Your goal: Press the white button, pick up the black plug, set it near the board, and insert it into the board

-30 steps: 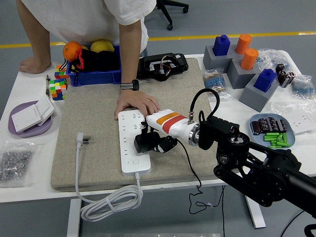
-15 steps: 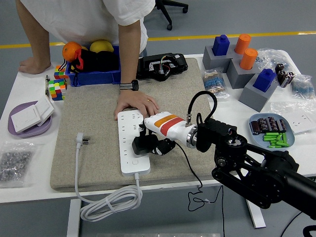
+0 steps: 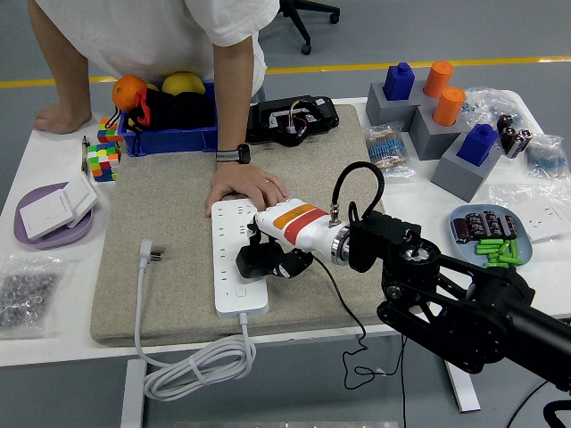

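Observation:
A white power strip [image 3: 234, 276] lies on the beige mat [image 3: 169, 223] in the head view. My right hand [image 3: 268, 254] comes in from the right and is shut on the black plug [image 3: 252, 262], which rests on the strip's middle sockets. The white button [image 3: 239, 291] shows near the strip's near end. A person's hand [image 3: 245, 189] presses flat on the strip's far end. My left arm is out of view.
The strip's white cord loops off the mat's near edge, and its plug lies on the mat, left of the strip. A blue bin of fruit [image 3: 169, 111], a black case [image 3: 294, 120], colour cubes [image 3: 103, 156], a purple plate [image 3: 53, 218], grey block stands [image 3: 437, 116] and a tray of parts [image 3: 491, 236] ring the mat.
My right hand has moved slightly left with the plug, staying on the strip. The strip has shifted a little left. The person's hand stays on its far end.

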